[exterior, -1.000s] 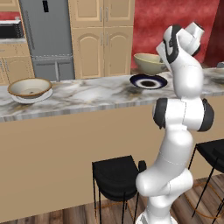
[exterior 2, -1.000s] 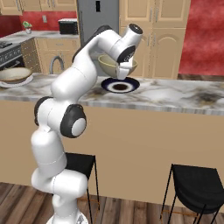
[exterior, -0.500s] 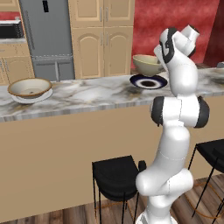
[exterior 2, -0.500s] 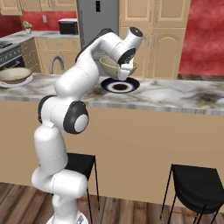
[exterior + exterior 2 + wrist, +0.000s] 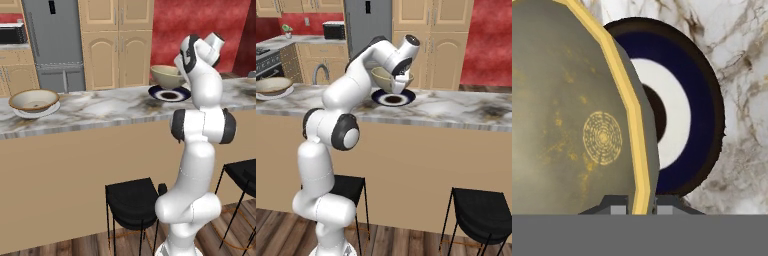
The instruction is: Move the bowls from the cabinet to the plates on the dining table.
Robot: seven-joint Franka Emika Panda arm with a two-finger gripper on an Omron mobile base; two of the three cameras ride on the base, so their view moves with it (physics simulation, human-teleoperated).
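In the left base view, the olive-beige bowl [image 5: 167, 76] hung just above the dark plate [image 5: 169, 93] on the marble counter [image 5: 100, 111]; the shallow cream bowl [image 5: 34, 99] sat on the white plate [image 5: 35, 111] far to the left; the arm rose folded, its wrist bent over the counter's far side. In the right base view, the claw [image 5: 399, 82] pinched the bowl's near rim, bowl tilted; open marble lay to the right. In the hand view, the claw's fingertips [image 5: 618, 206] were closed on the yellow rim; the navy plate lay beneath, partly covered by the bowl.
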